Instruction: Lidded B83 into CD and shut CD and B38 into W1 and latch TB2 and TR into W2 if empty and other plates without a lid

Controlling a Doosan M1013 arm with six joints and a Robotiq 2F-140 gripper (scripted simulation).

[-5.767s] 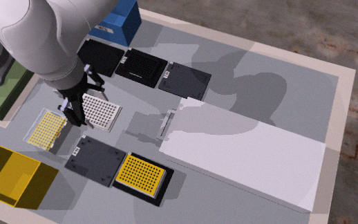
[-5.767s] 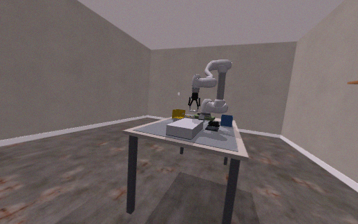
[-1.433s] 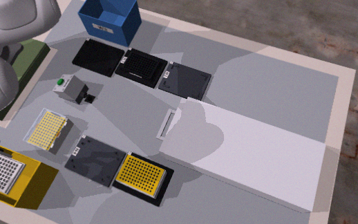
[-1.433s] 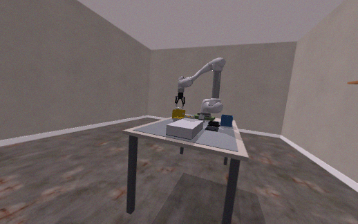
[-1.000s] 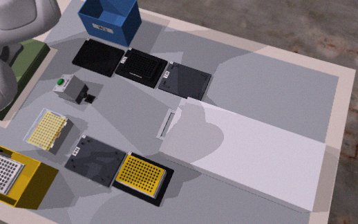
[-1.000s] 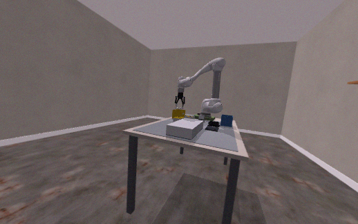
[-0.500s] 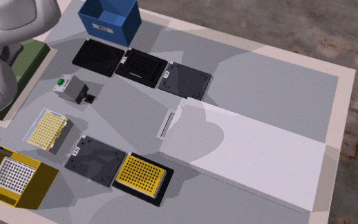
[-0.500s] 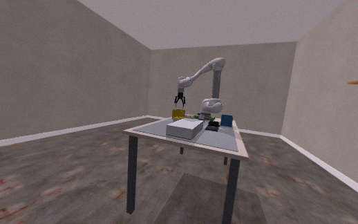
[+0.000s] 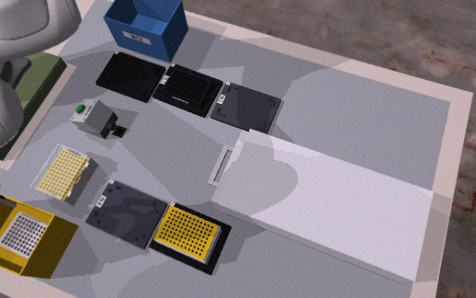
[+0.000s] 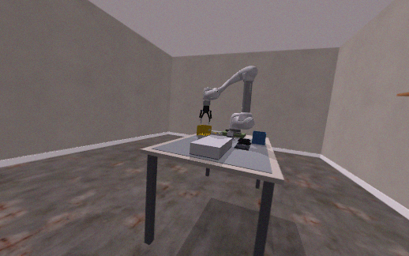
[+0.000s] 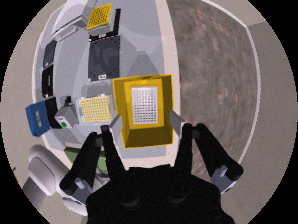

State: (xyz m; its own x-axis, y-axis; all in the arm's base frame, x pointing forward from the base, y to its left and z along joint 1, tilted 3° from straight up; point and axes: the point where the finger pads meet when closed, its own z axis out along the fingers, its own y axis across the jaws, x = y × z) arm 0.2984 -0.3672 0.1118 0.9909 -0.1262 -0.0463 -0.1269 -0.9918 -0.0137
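The white assay plate lies flat inside the yellow bin W1 at the front left corner of the bench. In the wrist view the plate sits in the bin directly below my gripper. The fingers stand apart with nothing between them. From the exterior view my gripper hangs a little above the bin. The tip box TB2 with yellow tips stands on the mat between the DONE key and the bin. The cooler CD looks shut. I see the clear plate on its nest.
The blue bin W2 stands at the back. Beside it are a flat black nest, the clear plate on a black nest and an empty dark nest. At the front are an empty dark nest and a yellow gridded rack.
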